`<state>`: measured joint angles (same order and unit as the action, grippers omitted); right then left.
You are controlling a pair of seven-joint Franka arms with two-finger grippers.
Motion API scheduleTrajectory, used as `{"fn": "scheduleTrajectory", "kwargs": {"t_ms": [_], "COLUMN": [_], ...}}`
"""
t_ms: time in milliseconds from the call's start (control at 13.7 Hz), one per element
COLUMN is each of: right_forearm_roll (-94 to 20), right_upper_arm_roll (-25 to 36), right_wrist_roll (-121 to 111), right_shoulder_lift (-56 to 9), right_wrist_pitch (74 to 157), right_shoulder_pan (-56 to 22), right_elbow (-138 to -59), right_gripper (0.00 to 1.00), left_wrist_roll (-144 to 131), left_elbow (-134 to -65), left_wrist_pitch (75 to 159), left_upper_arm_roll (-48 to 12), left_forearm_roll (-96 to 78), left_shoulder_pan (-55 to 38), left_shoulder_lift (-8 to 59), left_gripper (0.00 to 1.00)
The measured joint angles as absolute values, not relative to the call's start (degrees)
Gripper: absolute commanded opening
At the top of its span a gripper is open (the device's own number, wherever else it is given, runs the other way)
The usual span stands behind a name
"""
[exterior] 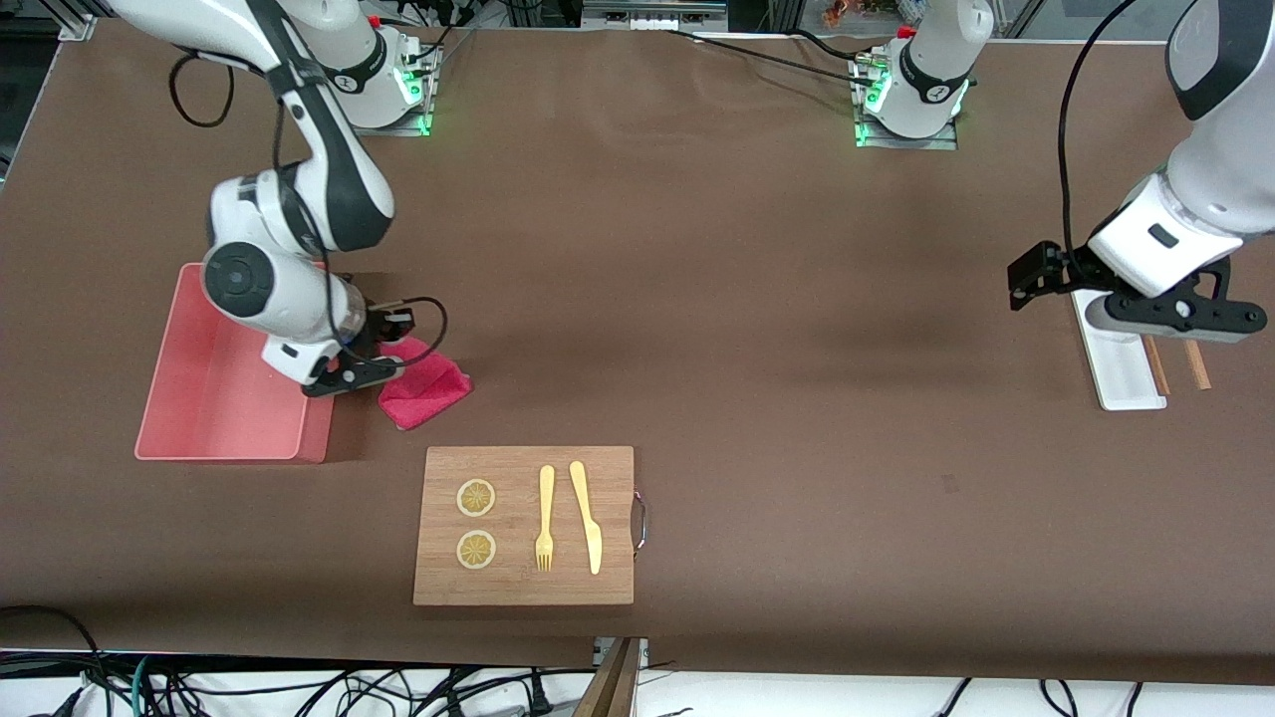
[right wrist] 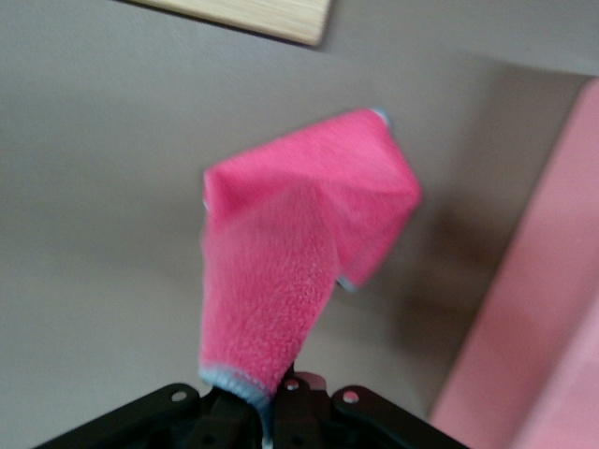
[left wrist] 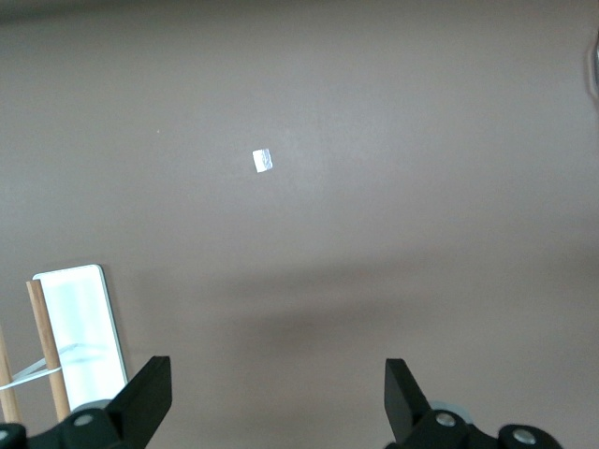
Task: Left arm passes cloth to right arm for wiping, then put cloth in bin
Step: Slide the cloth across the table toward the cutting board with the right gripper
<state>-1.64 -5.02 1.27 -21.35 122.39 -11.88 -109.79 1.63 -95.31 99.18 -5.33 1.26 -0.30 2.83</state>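
- Nearest the front camera, cables [exterior: 299, 692] trail along the table's [exterior: 757, 329] edge, and the brown cover runs smooth from there up to the arm bases.
- Next comes the wooden board [exterior: 525, 525], carrying two lemon slices [exterior: 476, 498], a yellow fork [exterior: 545, 518] and a yellow knife [exterior: 587, 516], with a metal handle at its end toward the left arm.
- Just farther from the camera than the board, the cloth [exterior: 426, 382] hangs from the right gripper [exterior: 351, 376], which is clenched on one corner, right beside the bin [exterior: 224, 398].
- The cloth's long axis runs from the pinched corner out toward the left arm's end of the table, its free end sagging low.
- The right wrist view tells more: the cloth [right wrist: 299, 262] drapes away from the right gripper [right wrist: 271, 402], fuzzy pile and a pale hem showing, the bin's wall [right wrist: 533, 318] on one side and a corner of the board [right wrist: 271, 19] past it.
- The bin sits at the right arm's end, pale pink, open side up.
- At the other end, the left gripper [exterior: 1101, 299] waits over a white tray [exterior: 1121, 363] with wooden sticks [exterior: 1175, 363] beside it.
- The left wrist view shows its fingers [left wrist: 140, 402] spread wide, released and holding nothing, plus a small white scrap [left wrist: 263, 161] on the cover that the front view does not pick up.
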Motion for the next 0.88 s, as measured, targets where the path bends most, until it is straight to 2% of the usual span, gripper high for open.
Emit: {"fn": "scheduleTrajectory", "kwargs": {"t_ms": [366, 878], "right_forearm_roll": [-1.6, -1.7], "right_upper_arm_roll": [-5.3, -5.7], "right_wrist_roll": [14.7, 36.3], "right_shoulder_lift": [-27.5, -34.5], "right_wrist_pitch": [128.9, 128.8], "right_shoulder_pan": [-20.6, -32.6], "right_elbow": [-107.8, -94.2], "right_gripper": [0.00, 0.00], "left_wrist_roll": [4.1, 4.1], "left_elbow": [-97.9, -98.5], "left_wrist_pitch": [99.1, 99.1], "left_upper_arm_roll": [-5.2, -5.3], "left_forearm_roll": [0.2, 0.2], "left_shoulder_pan": [1.2, 1.3], "left_shoulder_lift": [0.4, 0.4], "left_gripper": [1.00, 1.00]}}
